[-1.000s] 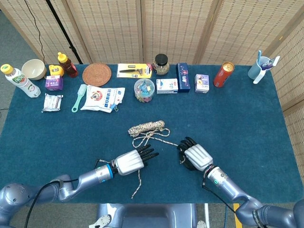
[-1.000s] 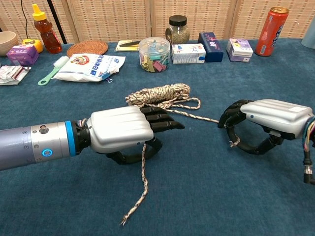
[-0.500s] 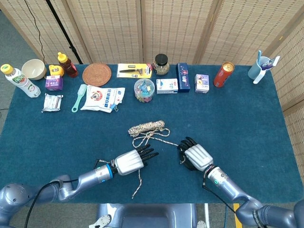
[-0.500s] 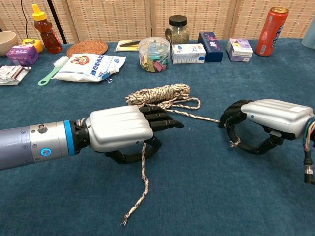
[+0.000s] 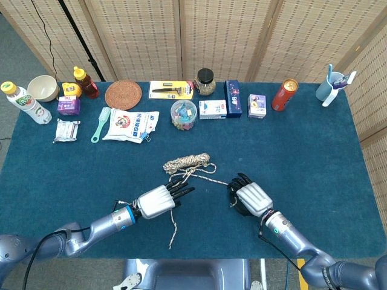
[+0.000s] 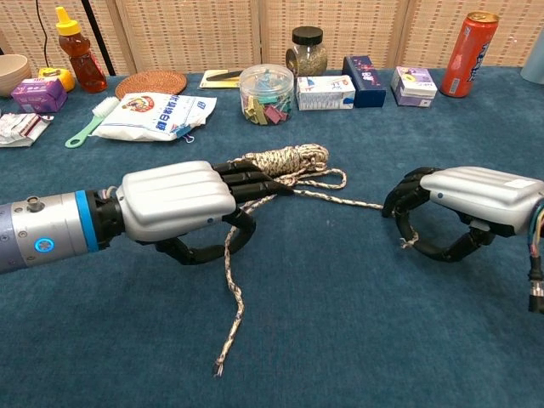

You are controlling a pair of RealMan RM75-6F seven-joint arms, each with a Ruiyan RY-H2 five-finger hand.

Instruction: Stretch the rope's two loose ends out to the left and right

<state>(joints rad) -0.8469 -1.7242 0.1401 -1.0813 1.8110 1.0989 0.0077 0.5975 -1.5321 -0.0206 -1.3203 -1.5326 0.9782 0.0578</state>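
Observation:
A speckled rope bundle [image 5: 188,161] [image 6: 286,159] lies mid-table, with two strands running out toward me. My left hand [image 5: 155,201] [image 6: 176,202] sits just in front-left of the bundle. Its fingers and thumb curl round one strand, whose frayed tail [image 6: 224,350] [image 5: 172,238] trails toward the near edge. My right hand [image 5: 252,199] [image 6: 470,198] is to the right of the bundle. It grips the other strand, which runs taut from the bundle into its curled fingers; a short end shows below them.
Along the far side stand a clip jar [image 5: 183,114] [image 6: 261,93], a white bag [image 5: 131,125] [image 6: 153,115], a green brush [image 5: 100,124], small boxes [image 6: 325,92] and a red can [image 5: 285,94] [image 6: 467,42]. Blue cloth [image 5: 326,163] covers the table.
My left hand has shifted slightly left and farther out, and risen a little; the tail hangs about where it did. The right hand has barely moved.

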